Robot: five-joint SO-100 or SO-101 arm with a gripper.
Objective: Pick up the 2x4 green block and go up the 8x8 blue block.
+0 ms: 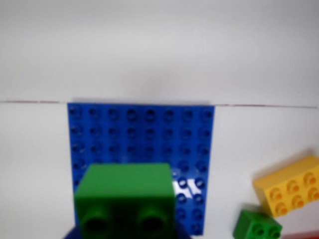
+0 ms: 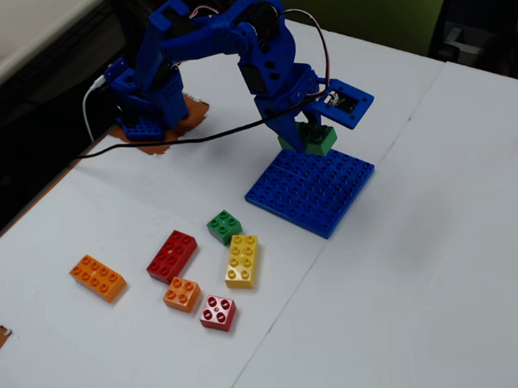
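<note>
Loose bricks: nearest the fixed camera, you are seeing a small red brick [image 2: 218,312], a small orange brick [image 2: 182,293], a long orange brick [image 2: 98,277], a long red brick [image 2: 172,255], the yellow brick [image 2: 243,260] and the small green brick [image 2: 224,226] lying on the counter [image 2: 432,265], all untouched.

8x8 blue block [image 2: 314,190]: it is lying flat on the counter just beyond the loose bricks, with most of its studs showing bare in both views.

2x4 green block [image 2: 309,138]: you are carrying it above the plate's far edge as the fixed view shows it; it is not touching the studs. The wrist view is showing its end face [image 1: 124,199] in front of the plate [image 1: 144,134].

Fingers [image 2: 310,128]: they are closing on the 2x4 green block, holding it clear of the counter.

Arm [image 2: 237,41]: it is reaching from its base at the far left of the fixed view.

Progress: the pick-up is judged complete. You are now over the plate; what is remaining is seating or settling the block on it.
</note>
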